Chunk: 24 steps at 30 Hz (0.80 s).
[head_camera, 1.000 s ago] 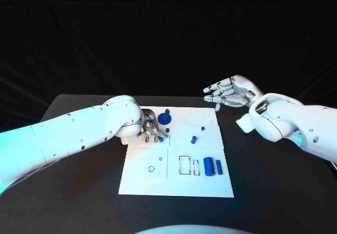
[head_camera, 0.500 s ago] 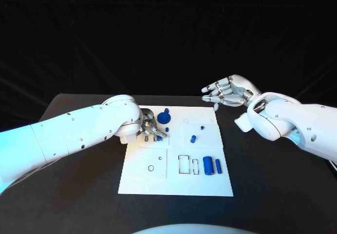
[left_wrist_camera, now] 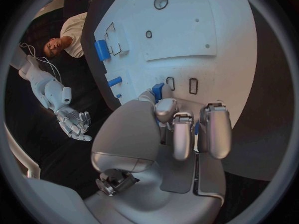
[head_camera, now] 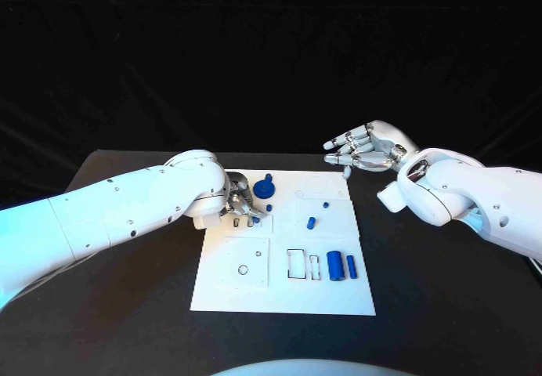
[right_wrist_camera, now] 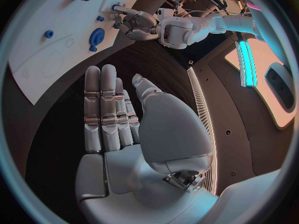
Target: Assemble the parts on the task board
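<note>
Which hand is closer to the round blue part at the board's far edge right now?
Left. The left hand sits over the task board just beside the round blue part; the right hand hovers off the board's far right corner, farther away.

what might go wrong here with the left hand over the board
1. The left hand works low among small blue pieces near the round blue part; its fingers may knock one aside.
2. The head view has the arm covering much of that hand, so a slip could go unseen.
3. Pressing down might shift the white board, which shows no clamps.
</note>
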Each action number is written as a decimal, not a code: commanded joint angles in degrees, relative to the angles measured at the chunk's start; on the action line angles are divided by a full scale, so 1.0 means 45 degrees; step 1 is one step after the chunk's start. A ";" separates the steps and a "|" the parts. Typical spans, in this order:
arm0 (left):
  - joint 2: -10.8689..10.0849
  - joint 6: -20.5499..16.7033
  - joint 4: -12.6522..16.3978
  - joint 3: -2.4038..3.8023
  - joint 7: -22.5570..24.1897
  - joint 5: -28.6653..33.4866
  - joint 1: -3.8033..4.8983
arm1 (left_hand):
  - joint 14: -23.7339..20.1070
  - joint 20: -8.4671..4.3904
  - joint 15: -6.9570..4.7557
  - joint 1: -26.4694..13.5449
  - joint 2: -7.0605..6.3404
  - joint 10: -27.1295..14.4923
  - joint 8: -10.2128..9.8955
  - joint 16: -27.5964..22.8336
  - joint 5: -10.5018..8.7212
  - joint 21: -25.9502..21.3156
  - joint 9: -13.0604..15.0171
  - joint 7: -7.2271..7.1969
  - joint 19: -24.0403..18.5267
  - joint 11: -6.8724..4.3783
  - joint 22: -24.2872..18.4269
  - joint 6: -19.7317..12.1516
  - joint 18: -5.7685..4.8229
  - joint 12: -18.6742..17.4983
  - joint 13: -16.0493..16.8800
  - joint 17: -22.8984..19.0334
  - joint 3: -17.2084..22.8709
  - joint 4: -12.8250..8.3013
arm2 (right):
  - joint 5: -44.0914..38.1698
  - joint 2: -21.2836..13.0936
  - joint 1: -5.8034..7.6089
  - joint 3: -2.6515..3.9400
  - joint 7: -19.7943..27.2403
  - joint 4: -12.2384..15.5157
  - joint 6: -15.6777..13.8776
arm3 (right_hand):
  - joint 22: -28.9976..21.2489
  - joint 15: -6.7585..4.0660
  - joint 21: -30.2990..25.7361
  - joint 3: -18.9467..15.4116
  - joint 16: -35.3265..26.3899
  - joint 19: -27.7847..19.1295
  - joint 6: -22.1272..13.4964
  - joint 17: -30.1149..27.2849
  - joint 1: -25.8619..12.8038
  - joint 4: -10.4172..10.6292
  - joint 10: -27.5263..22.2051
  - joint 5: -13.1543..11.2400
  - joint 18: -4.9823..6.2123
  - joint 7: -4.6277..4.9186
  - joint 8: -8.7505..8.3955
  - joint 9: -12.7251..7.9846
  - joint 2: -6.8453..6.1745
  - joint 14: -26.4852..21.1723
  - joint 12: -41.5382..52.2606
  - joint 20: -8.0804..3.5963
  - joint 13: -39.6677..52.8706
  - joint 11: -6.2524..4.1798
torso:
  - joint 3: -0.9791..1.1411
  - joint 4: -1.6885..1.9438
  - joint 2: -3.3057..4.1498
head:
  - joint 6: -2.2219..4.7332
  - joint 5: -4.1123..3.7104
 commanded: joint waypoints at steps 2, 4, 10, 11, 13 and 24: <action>-0.0044 0.0357 0.0031 -0.0039 0.0038 0.0204 -0.0041 | 0.1338 0.0084 0.0025 -0.0937 -0.1307 0.0069 0.0148 0.0031 0.0411 -0.0083 0.0247 0.0072 0.0099 0.0080 0.0296 0.0039 -0.0065 -0.0089 -0.0026 0.3346 0.4575 -0.2404 | -0.0103 0.0020 0.0003 -0.0004 -0.0034 -0.0006 0.0256 | -0.0011 0.0013 -0.0063 -0.0022 -0.0033 0.0081 -0.0006 -0.0011 -0.0111 0.0062 0.0072 0.0055 0.0081 0.0041 -0.0052 0.0014 -0.0020 0.0077 -0.0072 0.0000 -0.0011 0.0019 | 0.0002 0.0005 0.0004 | -0.0001 -0.0019; -0.0100 0.0357 0.0055 -0.0038 0.0048 0.0242 -0.0041 | 0.1338 0.0068 0.0063 -0.1561 -0.1748 0.0128 0.0313 0.0031 0.0467 -0.0089 0.0514 0.0091 0.0099 0.0047 0.0317 0.0004 -0.0054 -0.0094 -0.0017 0.3346 0.5873 -0.2673 | -0.0103 0.0026 0.0003 -0.0007 -0.0038 -0.0012 0.0268 | -0.0021 0.0014 -0.0080 -0.0031 -0.0052 0.0085 0.0003 -0.0010 -0.0125 0.0069 0.0079 0.0058 0.0081 0.0040 -0.0048 0.0015 -0.0026 0.0080 -0.0078 0.0002 -0.0023 0.0019 | 0.0000 0.0009 0.0004 | -0.0002 -0.0018; -0.0307 0.0173 0.0173 -0.0037 0.0078 0.0274 -0.0042 | 0.1338 0.0053 0.0075 -0.2292 -0.2007 0.0207 0.0504 0.0031 0.0704 -0.0077 0.0832 0.0092 0.0113 0.0029 0.0381 -0.0018 -0.0059 -0.0071 0.0031 0.3346 0.6879 -0.3182 | -0.0103 0.0034 0.0002 -0.0013 -0.0047 -0.0022 0.0290 | -0.0033 0.0016 -0.0098 -0.0044 -0.0074 0.0089 0.0005 -0.0009 -0.0141 0.0078 0.0082 0.0059 0.0080 0.0040 -0.0048 0.0016 -0.0035 0.0083 -0.0086 0.0004 -0.0037 0.0021 | 0.0001 0.0006 0.0005 | -0.0007 -0.0022; -0.0350 0.0104 0.0209 -0.0037 0.0089 0.0276 -0.0042 | 0.1338 0.0050 0.0073 -0.2355 -0.2031 0.0218 0.0528 0.0031 0.0793 -0.0074 0.0865 0.0089 0.0116 0.0021 0.0390 -0.0014 -0.0060 -0.0061 0.0043 0.3346 0.6955 -0.3243 | -0.0103 0.0035 0.0002 -0.0015 -0.0047 -0.0026 0.0294 | -0.0033 0.0016 -0.0098 -0.0044 -0.0074 0.0089 0.0005 -0.0009 -0.0141 0.0078 0.0082 0.0059 0.0080 0.0040 -0.0048 0.0016 -0.0035 0.0083 -0.0086 0.0004 -0.0037 0.0021 | -0.0001 0.0007 0.0006 | -0.0009 -0.0035; -0.0430 -0.0044 0.0279 -0.0036 0.0113 0.0279 -0.0042 | 0.1338 0.0045 0.0066 -0.2459 -0.2064 0.0245 0.0565 0.0031 0.0904 -0.0064 0.0917 0.0080 0.0125 0.0012 0.0411 -0.0006 -0.0063 -0.0037 0.0069 0.3346 0.7062 -0.3331 | -0.0103 0.0037 0.0001 -0.0017 -0.0046 -0.0033 0.0302 | -0.0045 0.0019 -0.0117 -0.0058 -0.0096 0.0093 0.0005 -0.0009 -0.0158 0.0086 0.0084 0.0062 0.0079 0.0041 -0.0049 0.0015 -0.0046 0.0083 -0.0094 0.0006 -0.0050 0.0023 | 0.0000 0.0019 0.0009 | -0.0023 -0.0032; -0.0665 -0.0917 0.0664 -0.0033 0.0224 0.0021 -0.0042 | 0.1338 0.0032 0.0050 -0.2609 -0.2107 0.0277 0.0626 0.0031 0.1050 0.0034 0.1003 0.0062 0.0198 -0.0008 0.0584 0.0010 -0.0098 -0.0034 0.0068 0.3346 0.7253 -0.3514 | -0.0097 0.0107 -0.0010 -0.0030 -0.0021 -0.0088 0.0373 | -0.0076 0.0026 -0.0164 -0.0092 -0.0149 0.0104 -0.0003 -0.0006 -0.0207 0.0116 0.0095 0.0072 0.0078 0.0045 -0.0054 0.0013 -0.0055 0.0091 -0.0112 0.0012 -0.0083 0.0030 | 0.0012 0.0016 0.0011 | -0.0051 0.0033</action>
